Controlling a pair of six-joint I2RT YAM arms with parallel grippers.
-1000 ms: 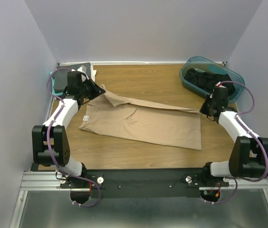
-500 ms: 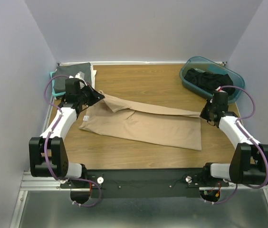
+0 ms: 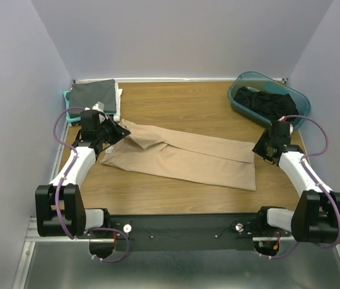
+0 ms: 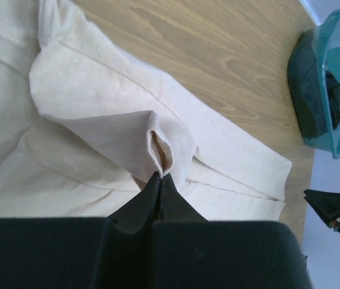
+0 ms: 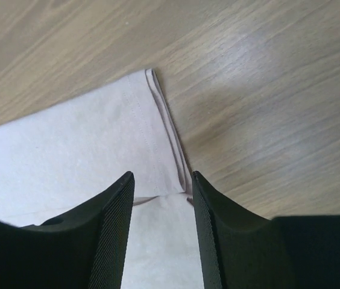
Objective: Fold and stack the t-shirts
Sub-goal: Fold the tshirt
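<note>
A tan t-shirt (image 3: 188,161) lies across the middle of the table with its far edge folded over toward the front. My left gripper (image 3: 119,129) is at its left end and is shut on a fold of the tan cloth (image 4: 158,144); the jaws (image 4: 160,176) are pressed together. My right gripper (image 3: 259,149) hovers open over the shirt's right hem corner (image 5: 152,120), and its fingers (image 5: 122,198) straddle the cloth without pinching it. A dark grey folded shirt (image 3: 93,95) tops a stack at the back left. Black shirts (image 3: 267,101) lie in the tub.
A teal plastic tub (image 3: 241,103) stands at the back right and also shows in the left wrist view (image 4: 333,90). The stack at the back left has white cloth under it and sits in a teal plastic tray. Walls close in the table on three sides.
Both grippers have moved toward the front. The left one pulled the shirt's far edge over the body. The shirt now lies narrower, and the right end of the fold lies flat.
</note>
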